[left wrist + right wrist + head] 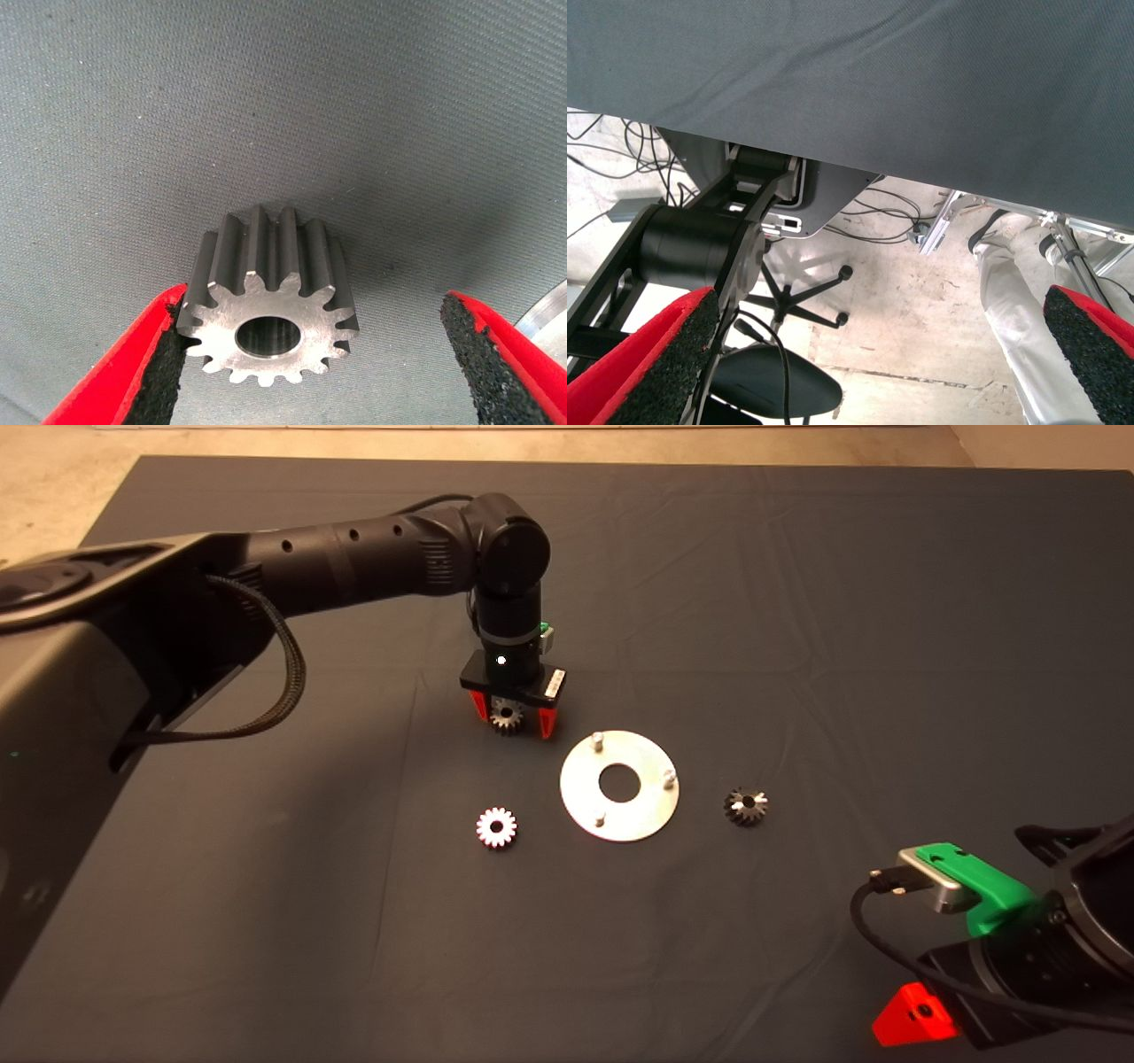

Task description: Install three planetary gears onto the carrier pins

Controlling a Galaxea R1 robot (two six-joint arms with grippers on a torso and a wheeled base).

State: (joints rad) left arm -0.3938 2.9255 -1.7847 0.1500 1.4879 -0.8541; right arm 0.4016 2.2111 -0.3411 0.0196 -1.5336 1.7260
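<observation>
My left gripper (515,722) stands open over the mat, just beyond the left rim of the carrier plate (620,819), with a silvery planetary gear (507,715) lying flat between its fingers. In the left wrist view the gear (270,305) touches one pad (164,363); the other pad (469,354) stands well apart from it. The plate lies flat with three upright carrier pins (597,740) (670,779) (600,817), all bare. A bright gear (496,827) lies left of the plate and a darker gear (746,806) right of it. My right gripper (917,1020) is parked at the lower right, open.
The plate's rim (549,319) shows at the edge of the left wrist view. The right wrist view looks past the mat's edge at the floor, with a person's leg (1019,292), a black office chair (788,381) and cables.
</observation>
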